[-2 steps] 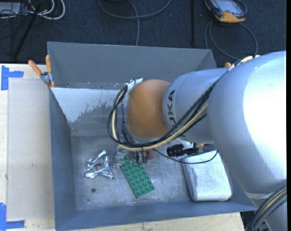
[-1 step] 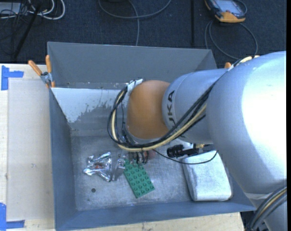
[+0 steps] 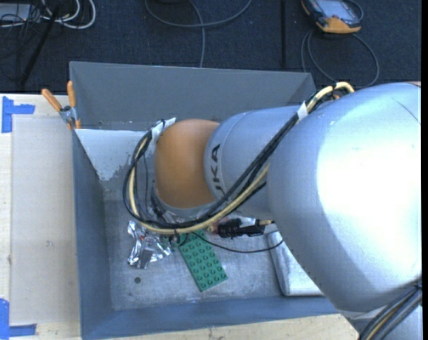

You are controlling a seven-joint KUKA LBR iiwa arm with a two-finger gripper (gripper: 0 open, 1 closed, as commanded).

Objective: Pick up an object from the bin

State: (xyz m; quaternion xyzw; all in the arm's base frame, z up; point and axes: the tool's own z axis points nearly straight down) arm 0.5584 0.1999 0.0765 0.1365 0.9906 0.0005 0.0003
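Green studded plastic building plate (image 3: 205, 264) lies just below your arm's orange wrist cover (image 3: 182, 161), crumpled silver foil (image 3: 144, 248) beside it; you cannot tell the claw's state.

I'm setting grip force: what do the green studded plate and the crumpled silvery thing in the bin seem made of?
Green studded plate: probably hard moulded plastic, matte; even rows of studs, straight edges. Crumpled silvery thing: seemingly thin foil or metallised film, shiny; sharp creases and bright glints.

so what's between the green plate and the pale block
Only bare bin floor and a black cable, in the camera view, between the green plate and the pale block.
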